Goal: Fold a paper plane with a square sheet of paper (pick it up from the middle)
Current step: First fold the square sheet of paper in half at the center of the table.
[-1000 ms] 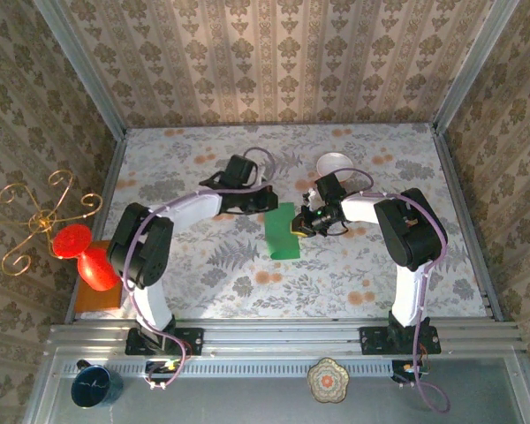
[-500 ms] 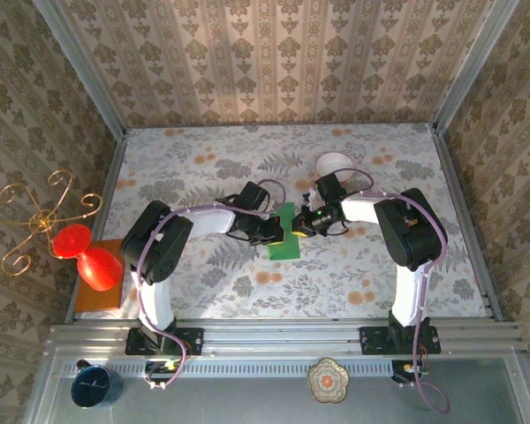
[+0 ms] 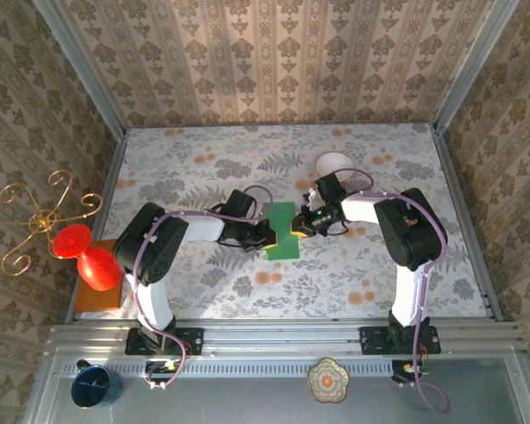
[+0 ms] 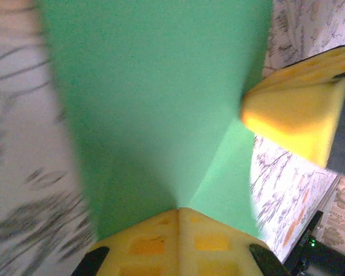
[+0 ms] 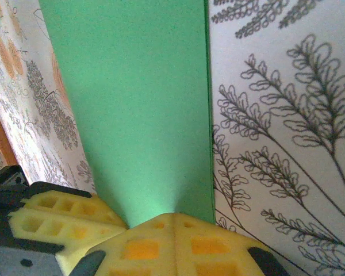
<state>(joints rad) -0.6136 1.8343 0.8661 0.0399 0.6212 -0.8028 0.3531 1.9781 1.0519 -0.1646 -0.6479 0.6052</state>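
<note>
The square sheet of paper (image 3: 282, 233) lies on the flowered table as a bright-green upright rectangle, folded over. My left gripper (image 3: 267, 236) is at its left edge. In the left wrist view its yellow pads are shut, tip (image 4: 179, 210) down on the green paper (image 4: 161, 92). My right gripper (image 3: 298, 225) is at the paper's right edge. In the right wrist view its pads are shut, tip (image 5: 173, 216) resting on the paper (image 5: 138, 103) near its right border. Each wrist view also catches the other gripper's yellow pads. No paper plane shape shows.
A white bowl (image 3: 334, 163) sits just behind the right gripper. At the left edge a red vase (image 3: 88, 256) stands on an orange board (image 3: 100, 299) beside a gold wire stand (image 3: 35, 221). A blue cup (image 3: 95, 386) and a patterned dish (image 3: 328, 380) sit below the rail.
My left gripper swung from behind the paper's upper left down onto its left edge, then drew slightly left. The right gripper stayed put on the right edge.
</note>
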